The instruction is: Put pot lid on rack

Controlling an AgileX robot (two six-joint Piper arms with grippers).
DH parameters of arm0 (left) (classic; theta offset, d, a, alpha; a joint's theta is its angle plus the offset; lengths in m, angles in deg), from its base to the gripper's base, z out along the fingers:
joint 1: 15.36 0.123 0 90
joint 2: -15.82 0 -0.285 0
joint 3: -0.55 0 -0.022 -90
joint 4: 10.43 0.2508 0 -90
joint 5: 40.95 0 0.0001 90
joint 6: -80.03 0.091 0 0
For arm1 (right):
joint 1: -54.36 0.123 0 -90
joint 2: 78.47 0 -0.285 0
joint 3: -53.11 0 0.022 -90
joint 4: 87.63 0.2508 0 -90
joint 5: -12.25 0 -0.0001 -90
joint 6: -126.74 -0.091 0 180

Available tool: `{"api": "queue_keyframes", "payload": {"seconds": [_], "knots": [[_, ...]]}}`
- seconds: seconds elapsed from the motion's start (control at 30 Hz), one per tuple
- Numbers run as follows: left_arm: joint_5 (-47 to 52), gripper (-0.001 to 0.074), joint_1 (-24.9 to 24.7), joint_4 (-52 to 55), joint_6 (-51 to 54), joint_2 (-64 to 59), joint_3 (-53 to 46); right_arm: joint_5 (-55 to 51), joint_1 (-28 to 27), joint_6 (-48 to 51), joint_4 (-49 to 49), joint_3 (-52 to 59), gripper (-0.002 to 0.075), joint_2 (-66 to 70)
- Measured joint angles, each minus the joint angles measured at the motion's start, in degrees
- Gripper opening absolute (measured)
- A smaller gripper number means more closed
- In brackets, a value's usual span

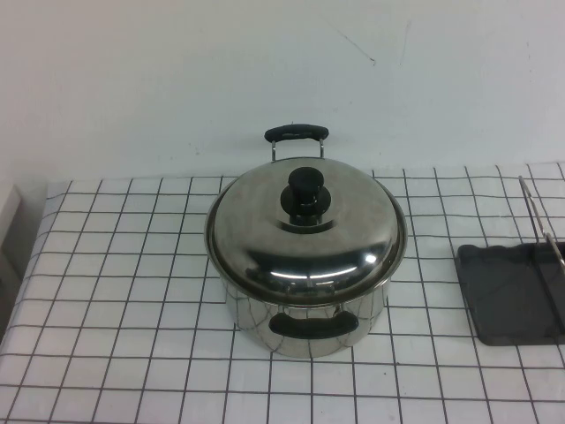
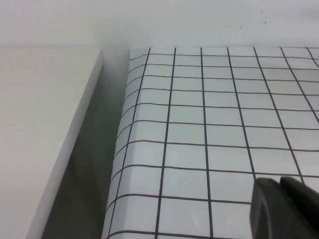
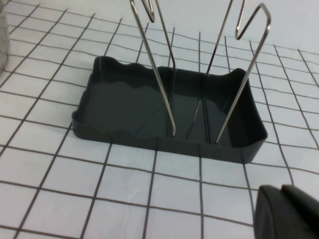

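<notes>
The shiny domed pot lid [image 1: 265, 238] with its black knob [image 1: 305, 196] sits on the steel pot [image 1: 252, 318] at the middle of the table. The rack stands at the table's right edge, a dark grey tray [image 1: 508, 300] with thin wire uprights [image 1: 534, 212]. The right wrist view shows the tray [image 3: 149, 139] and its wires [image 3: 159, 79] close up and empty. My right gripper [image 3: 281, 188] is shut and empty over the cloth just in front of the rack. My left gripper [image 2: 280, 180] is shut and empty over the table's left part. Neither gripper shows in the high view.
A white grid-patterned cloth [image 1: 115, 291] covers the table. A white wall stands behind it. In the left wrist view a white surface [image 2: 45, 124] lies beside the table's left edge, with a dark gap [image 2: 94, 164] between them.
</notes>
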State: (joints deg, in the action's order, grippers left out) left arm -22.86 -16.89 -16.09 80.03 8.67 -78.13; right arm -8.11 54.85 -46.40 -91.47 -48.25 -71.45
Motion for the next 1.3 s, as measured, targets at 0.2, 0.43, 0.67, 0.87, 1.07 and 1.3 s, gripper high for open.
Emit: {"api": "queue_keyframes", "payload": {"seconds": [0.2,0.43,0.67,0.87,1.07,1.3], "knots": [[0.00,-0.0003,0.00,0.00,0.00,0.00,0.00,0.00,0.00,0.00,0.00,0.00,-0.0002,0.00],[0.00,-0.0003,0.00,0.00,0.00,0.00,0.00,0.00,0.00,0.00,0.00,0.00,-0.0002,0.00],[0.00,-0.0003,0.00,0.00,0.00,0.00,0.00,0.00,0.00,0.00,0.00,0.00,-0.0002,0.00],[0.00,-0.0003,0.00,0.00,0.00,0.00,0.00,0.00,0.00,0.00,0.00,0.00,-0.0002,0.00],[0.00,-0.0003,0.00,0.00,0.00,0.00,0.00,0.00,0.00,0.00,0.00,0.00,-0.0002,0.00],[-0.46,-0.0003,0.00,-5.89,0.00,0.00,0.00,0.00,0.00,0.00,-1.09,0.00,-0.0002,0.00]]}}
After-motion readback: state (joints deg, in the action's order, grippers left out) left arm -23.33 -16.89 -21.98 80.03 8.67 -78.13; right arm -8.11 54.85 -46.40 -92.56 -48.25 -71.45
